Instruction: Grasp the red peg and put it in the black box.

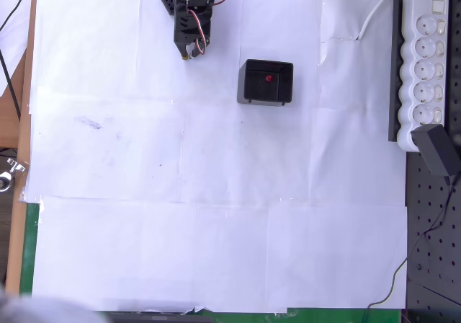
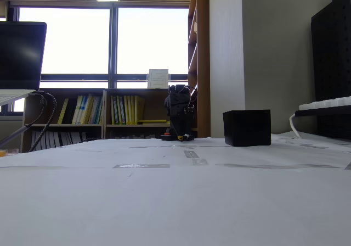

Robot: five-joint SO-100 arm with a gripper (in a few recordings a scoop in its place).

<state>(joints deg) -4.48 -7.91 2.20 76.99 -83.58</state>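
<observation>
The black box [image 1: 248, 92] stands on the white paper right of the arm, and a tiny red peg [image 1: 269, 78] lies inside it on its floor. In the fixed view the black box [image 2: 247, 127] shows from the side, its walls hiding the inside. The black arm is folded back at the top of the overhead view. Its gripper [image 1: 187, 52] points down at the paper, left of the box and clear of it. The fingers come together to a point with nothing between them. The arm [image 2: 180, 114] stands upright far back in the fixed view.
A white power strip [image 1: 425, 63] with a black adapter [image 1: 439, 150] lies along the right edge beside a black perforated board [image 1: 432, 251]. White paper sheets [image 1: 216, 193] cover the table. A laptop [image 2: 22, 54] stands at the left in the fixed view.
</observation>
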